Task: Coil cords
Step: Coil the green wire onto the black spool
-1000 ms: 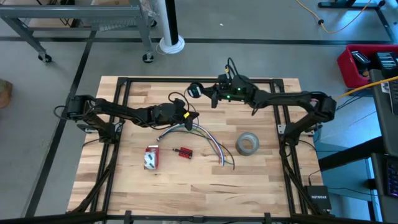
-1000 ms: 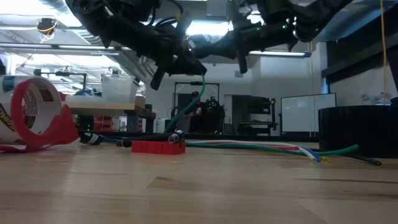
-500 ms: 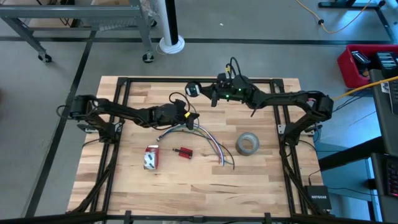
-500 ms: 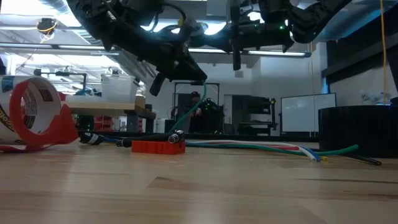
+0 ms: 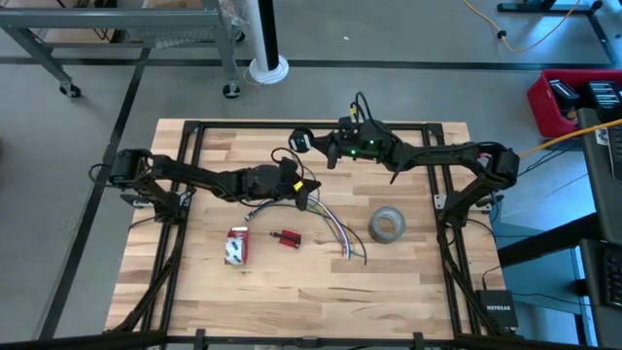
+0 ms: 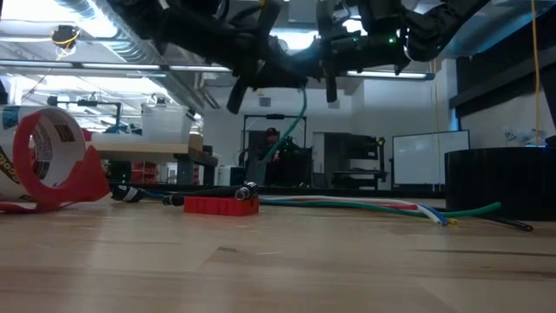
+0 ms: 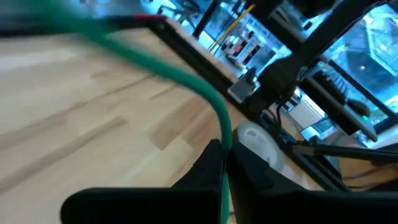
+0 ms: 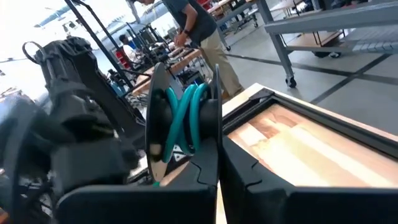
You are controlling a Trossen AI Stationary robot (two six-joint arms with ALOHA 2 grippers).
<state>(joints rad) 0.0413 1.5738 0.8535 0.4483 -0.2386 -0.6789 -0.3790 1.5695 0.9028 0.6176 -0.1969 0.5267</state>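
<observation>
Left gripper (image 5: 305, 188) shifted rightward, cord (image 6: 291, 135) hanging near-vertical.

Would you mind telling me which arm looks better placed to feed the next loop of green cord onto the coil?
Probably the left: the left gripper is shut on the green cord near the loose cords, while the right gripper is shut on the coil.

Workshop-lab: wheeled metal racks (image 5: 117, 39), whiteboard (image 6: 421, 156), exposed ceiling ducts (image 6: 74, 13).

bare near table edge (image 5: 292, 301), loose wires (image 5: 335, 231), tape roll (image 5: 387, 225) obstruct middle
</observation>
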